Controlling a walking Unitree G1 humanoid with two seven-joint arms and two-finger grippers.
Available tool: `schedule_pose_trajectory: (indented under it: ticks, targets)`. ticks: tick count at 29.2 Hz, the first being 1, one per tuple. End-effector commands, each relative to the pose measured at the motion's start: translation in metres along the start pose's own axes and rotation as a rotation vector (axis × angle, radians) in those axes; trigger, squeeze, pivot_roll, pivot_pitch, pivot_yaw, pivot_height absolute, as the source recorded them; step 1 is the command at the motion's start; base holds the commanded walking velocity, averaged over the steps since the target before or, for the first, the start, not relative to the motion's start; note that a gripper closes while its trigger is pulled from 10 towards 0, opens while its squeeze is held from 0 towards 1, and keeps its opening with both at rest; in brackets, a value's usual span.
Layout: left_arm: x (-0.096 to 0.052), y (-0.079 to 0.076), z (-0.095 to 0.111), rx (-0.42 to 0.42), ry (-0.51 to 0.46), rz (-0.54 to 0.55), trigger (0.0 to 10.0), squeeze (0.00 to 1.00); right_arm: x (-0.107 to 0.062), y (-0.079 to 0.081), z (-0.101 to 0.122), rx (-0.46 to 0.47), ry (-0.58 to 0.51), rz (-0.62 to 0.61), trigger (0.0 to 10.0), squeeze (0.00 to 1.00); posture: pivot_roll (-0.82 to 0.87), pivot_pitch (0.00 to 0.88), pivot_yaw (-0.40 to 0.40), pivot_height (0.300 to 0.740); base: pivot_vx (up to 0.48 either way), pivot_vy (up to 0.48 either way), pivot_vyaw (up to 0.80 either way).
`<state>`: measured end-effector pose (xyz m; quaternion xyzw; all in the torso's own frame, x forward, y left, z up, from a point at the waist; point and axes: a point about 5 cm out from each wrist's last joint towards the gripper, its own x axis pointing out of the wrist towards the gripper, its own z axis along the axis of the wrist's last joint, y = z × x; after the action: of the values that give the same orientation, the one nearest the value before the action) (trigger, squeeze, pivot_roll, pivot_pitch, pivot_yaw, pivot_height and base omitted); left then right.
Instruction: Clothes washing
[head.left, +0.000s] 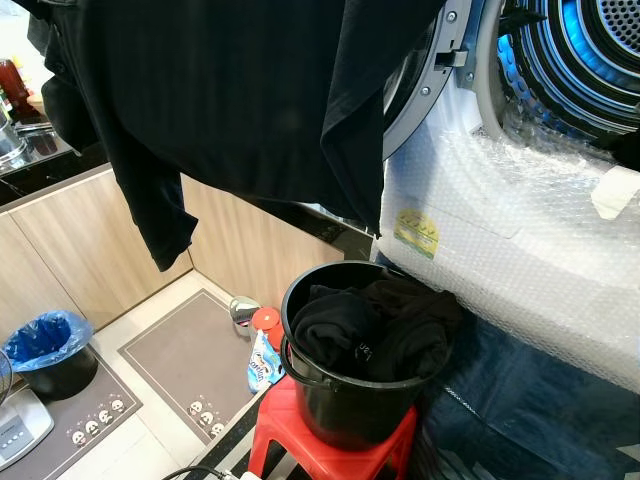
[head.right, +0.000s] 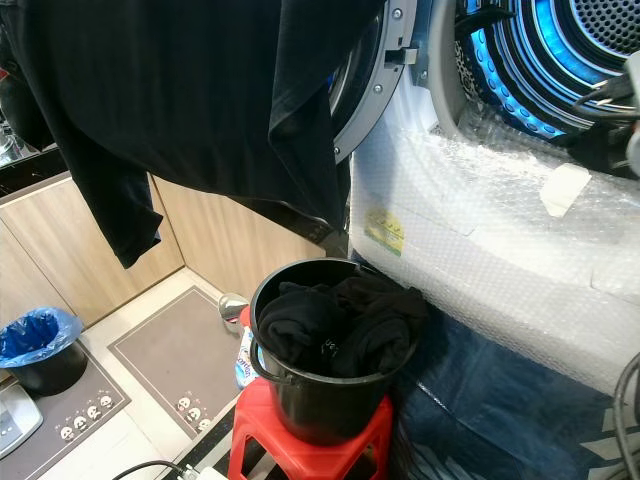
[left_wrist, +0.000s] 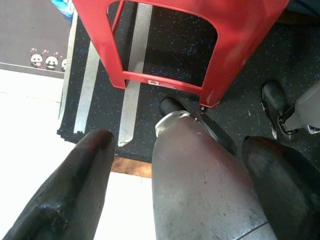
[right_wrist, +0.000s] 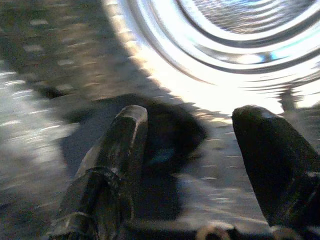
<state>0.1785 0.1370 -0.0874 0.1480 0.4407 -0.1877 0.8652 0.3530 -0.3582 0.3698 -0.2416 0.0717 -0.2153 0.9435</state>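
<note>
A large black garment (head.left: 230, 90) hangs across the top of the eye views, in front of the washer's open door (head.left: 420, 90); what holds it is out of frame. Below it a black bucket (head.left: 350, 405) full of dark clothes (head.left: 370, 325) stands on a red stool (head.left: 300, 445). To the right is the bubble-wrapped washing machine (head.left: 520, 220) with its blue-lit drum (head.left: 590, 50). My right gripper (right_wrist: 194, 112) is open inside the drum, over a dark cloth (right_wrist: 170, 135); this view is blurred. My left gripper (left_wrist: 180, 142) hangs open and holds nothing, low beside the stool's legs (left_wrist: 210, 75).
Wooden cabinets (head.left: 60, 250) line the left side. On the floor are a bin with a blue bag (head.left: 50, 350), grey mats with panda prints (head.left: 190, 360), and a detergent pouch (head.left: 262, 362) beside the stool. A dark mat (left_wrist: 165, 55) lies under the stool.
</note>
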Motion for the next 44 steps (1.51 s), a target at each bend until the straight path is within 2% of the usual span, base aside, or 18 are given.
schedule_pose_trajectory:
  ticks: [1,4,8,10,13,17,19,20,23,25,28,31,32,35,37,39,40,44]
  targets:
    - [-0.003,-0.005,-0.016,0.003,0.071,-0.022,10.0,0.00,-0.005,-0.016,0.016,-0.006,-0.070,-0.104,10.0,0.00,-0.11,0.046,0.047,0.740,0.000,0.000,0.00]
    - [-0.003,-0.005,-0.016,0.007,0.070,-0.023,10.0,0.00,-0.008,-0.021,0.026,-0.050,-0.119,-0.172,10.0,0.00,-0.11,0.041,0.045,0.740,0.000,0.000,0.00]
    - [-0.002,-0.005,-0.016,0.008,0.070,-0.022,10.0,0.00,-0.011,-0.017,0.044,0.079,-0.253,-0.127,10.0,0.00,-0.11,0.036,0.044,0.740,0.000,0.000,0.00]
    - [-0.002,-0.005,-0.016,0.008,0.070,-0.021,10.0,0.00,-0.014,-0.010,0.051,0.161,-0.352,-0.039,10.0,0.00,-0.11,0.030,0.043,0.740,0.000,0.000,0.00]
    - [-0.002,-0.005,-0.016,0.008,0.070,-0.022,10.0,0.00,-0.016,-0.002,0.050,0.244,-0.403,0.042,10.0,0.00,-0.11,0.026,0.042,0.740,0.000,0.000,0.00]
    - [-0.002,-0.005,-0.016,0.019,0.071,-0.022,10.0,0.00,-0.026,0.025,0.034,0.471,-0.535,0.305,10.0,0.00,-0.11,0.016,0.046,0.740,0.000,0.000,0.00]
    - [-0.002,-0.005,-0.016,0.027,0.072,-0.022,10.0,0.00,-0.030,0.030,0.030,0.506,-0.569,0.354,10.0,0.00,-0.11,0.013,0.051,0.740,0.000,0.000,0.00]
    - [-0.002,-0.004,-0.016,0.036,0.073,-0.022,10.0,0.00,-0.039,0.037,0.026,0.536,-0.624,0.430,10.0,0.00,-0.12,0.009,0.056,0.740,0.000,0.000,0.00]
    - [-0.003,-0.004,-0.016,0.048,0.074,-0.021,10.0,0.00,-0.053,0.047,0.019,0.536,-0.705,0.517,10.0,0.00,-0.12,0.008,0.058,0.740,0.000,0.000,0.00]
    - [-0.002,-0.003,-0.015,0.067,0.073,-0.021,10.0,0.00,-0.066,0.060,0.009,0.578,-0.736,0.620,10.0,0.00,-0.13,0.005,0.064,0.740,0.000,0.000,0.00]
    - [-0.002,-0.002,-0.014,0.082,0.070,-0.018,10.0,0.00,-0.086,0.077,-0.005,0.573,-0.796,0.751,10.0,0.00,-0.13,0.005,0.073,0.740,0.000,0.000,0.00]
    - [-0.002,-0.001,-0.012,0.094,0.067,-0.017,10.0,0.00,-0.111,0.099,-0.023,0.541,-0.809,0.898,10.0,0.00,-0.14,0.009,0.081,0.740,0.000,0.000,0.00]
    - [-0.002,-0.001,-0.012,0.094,0.067,-0.017,10.0,0.00,-0.111,0.099,-0.023,0.541,-0.809,0.898,10.0,0.00,-0.14,0.009,0.081,0.740,0.000,0.000,0.00]
    - [-0.002,0.001,-0.011,0.101,0.061,-0.009,10.0,0.00,-0.139,0.127,-0.039,0.564,-0.782,1.097,10.0,0.00,-0.14,0.017,0.088,0.740,0.000,0.000,0.00]
    - [-0.002,0.002,-0.010,0.105,0.057,0.002,10.0,0.00,-0.153,0.150,-0.053,0.577,-0.678,1.226,10.0,0.00,-0.14,0.020,0.089,0.740,0.000,0.000,0.00]
    - [-0.002,0.002,-0.010,0.105,0.057,0.003,10.0,0.00,-0.155,0.154,-0.056,0.575,-0.666,1.238,10.0,0.00,-0.14,0.021,0.089,0.740,0.000,0.000,0.00]
    - [-0.002,0.002,-0.009,0.106,0.057,0.003,10.0,0.00,-0.155,0.169,-0.066,0.541,-0.596,1.250,10.0,0.00,-0.14,0.023,0.089,0.740,0.000,0.000,0.00]
    - [-0.002,0.003,-0.010,0.104,0.060,0.008,10.0,0.00,-0.157,0.199,-0.091,0.493,-0.426,1.290,10.0,0.00,-0.13,0.025,0.085,0.740,0.000,0.000,0.00]
